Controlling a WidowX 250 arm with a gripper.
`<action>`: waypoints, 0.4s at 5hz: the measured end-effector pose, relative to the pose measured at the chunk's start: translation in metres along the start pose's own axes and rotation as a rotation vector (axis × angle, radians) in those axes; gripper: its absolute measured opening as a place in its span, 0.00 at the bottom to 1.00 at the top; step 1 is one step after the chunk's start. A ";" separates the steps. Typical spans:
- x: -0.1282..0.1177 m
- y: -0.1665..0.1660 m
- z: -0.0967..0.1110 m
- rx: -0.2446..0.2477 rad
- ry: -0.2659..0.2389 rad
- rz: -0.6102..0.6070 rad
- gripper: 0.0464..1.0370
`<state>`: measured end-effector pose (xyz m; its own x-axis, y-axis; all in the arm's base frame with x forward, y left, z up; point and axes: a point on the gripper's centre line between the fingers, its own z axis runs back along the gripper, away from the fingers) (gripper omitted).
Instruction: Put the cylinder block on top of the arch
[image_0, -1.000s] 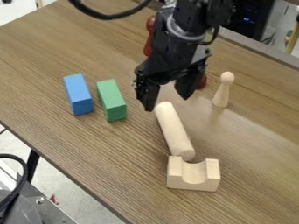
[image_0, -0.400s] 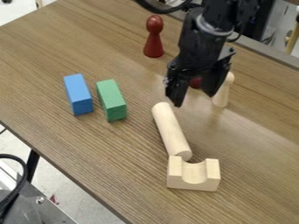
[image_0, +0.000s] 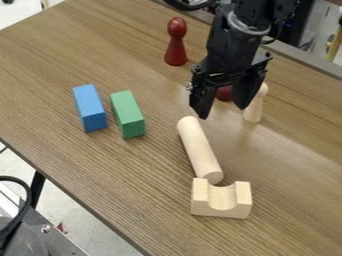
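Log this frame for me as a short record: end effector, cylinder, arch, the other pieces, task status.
End effector: open and empty, above the table, beyond the cylinder's far end; point
Cylinder: lying on its side, near end right at the arch; contact unclear
Arch: on the table, hollow facing up, nothing in it
Blocks: blue block and green block, side by side, apart
Pegs: red peg upright; pale peg upright, partly hidden
Status: cylinder not on arch

Soft, bright light leaves a pale sheen on the wooden tabletop.
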<state>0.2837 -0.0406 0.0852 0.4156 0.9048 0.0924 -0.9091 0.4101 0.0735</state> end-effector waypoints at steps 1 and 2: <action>0.001 0.009 0.003 -0.007 -0.010 -0.025 0.96; 0.003 0.011 -0.006 -0.028 -0.019 -0.031 0.96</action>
<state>0.2751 -0.0330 0.0807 0.4440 0.8894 0.1089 -0.8960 0.4413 0.0489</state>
